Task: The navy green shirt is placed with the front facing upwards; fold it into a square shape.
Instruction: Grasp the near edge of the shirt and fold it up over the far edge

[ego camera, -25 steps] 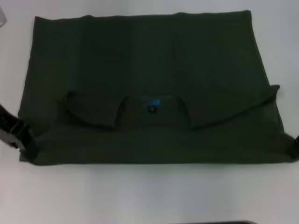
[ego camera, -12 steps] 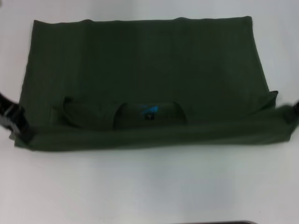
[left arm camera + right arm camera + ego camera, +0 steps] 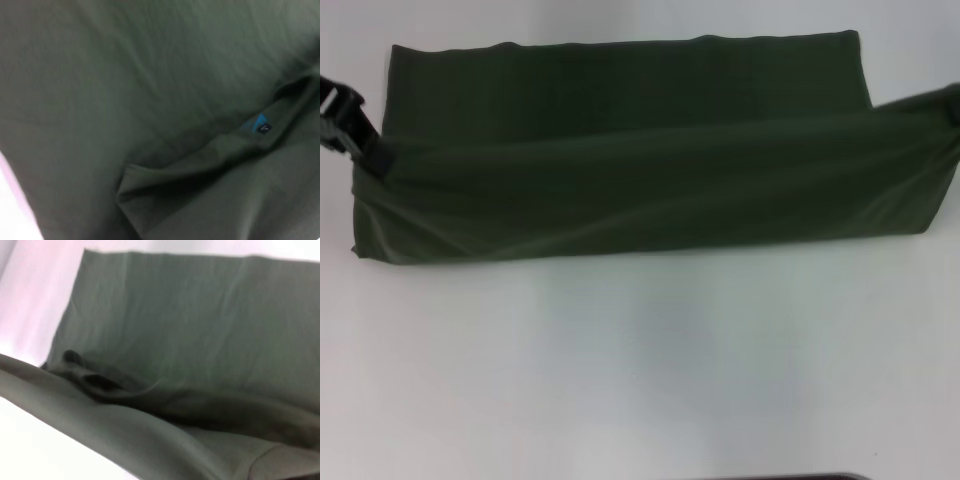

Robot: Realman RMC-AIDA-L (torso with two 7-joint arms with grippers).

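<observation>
The navy green shirt (image 3: 620, 190) lies across the white table as a wide band, plain dark green side showing. Its near portion is raised and drawn over toward the far hem as a taut flap. My left gripper (image 3: 370, 152) is shut on the flap's left corner. My right gripper (image 3: 952, 108), cut by the frame edge, holds the right corner. Under the lifted cloth, the left wrist view shows the shirt (image 3: 125, 100) with its blue neck label (image 3: 256, 124). In the right wrist view the shirt (image 3: 200, 315) shows a folded sleeve beneath the flap.
White table (image 3: 640, 360) stretches in front of the shirt and around it. A thin dark object (image 3: 790, 477) shows at the bottom edge of the head view.
Both grippers have risen and moved away from me with the shirt's near edge. The lifted flap now hides the collar, label and folded sleeves in the head view.
</observation>
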